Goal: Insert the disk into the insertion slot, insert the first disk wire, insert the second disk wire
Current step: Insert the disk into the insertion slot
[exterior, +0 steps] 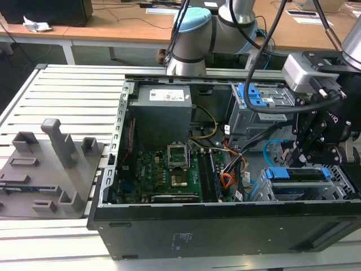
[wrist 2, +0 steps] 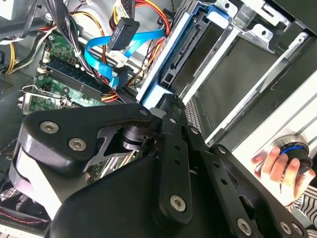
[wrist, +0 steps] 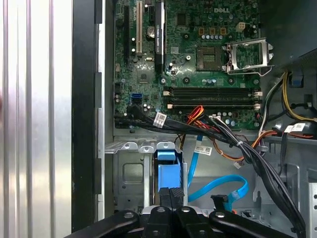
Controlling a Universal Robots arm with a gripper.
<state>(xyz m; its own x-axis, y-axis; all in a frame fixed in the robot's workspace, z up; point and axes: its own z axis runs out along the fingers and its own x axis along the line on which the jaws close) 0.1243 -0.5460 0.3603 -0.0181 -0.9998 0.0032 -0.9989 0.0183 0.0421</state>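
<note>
The disk lies in its blue carrier inside the insertion slot, the low grey bay at the exterior view's right end of the open case. My gripper hangs just over the carrier's end. In both wrist views the fingers stand together, shut, against the blue carrier end, and the fingertip meets the carrier. The second disk wire loops loose beside the bay, its black plug free. The first disk wire hangs close to the light-blue cable.
The motherboard fills part of the case floor. A taller grey cage with a blue latch stands behind the bay. Black cable bundles cross near the slot. A person's hand holds a knob outside the case. Grey fixtures sit on the table.
</note>
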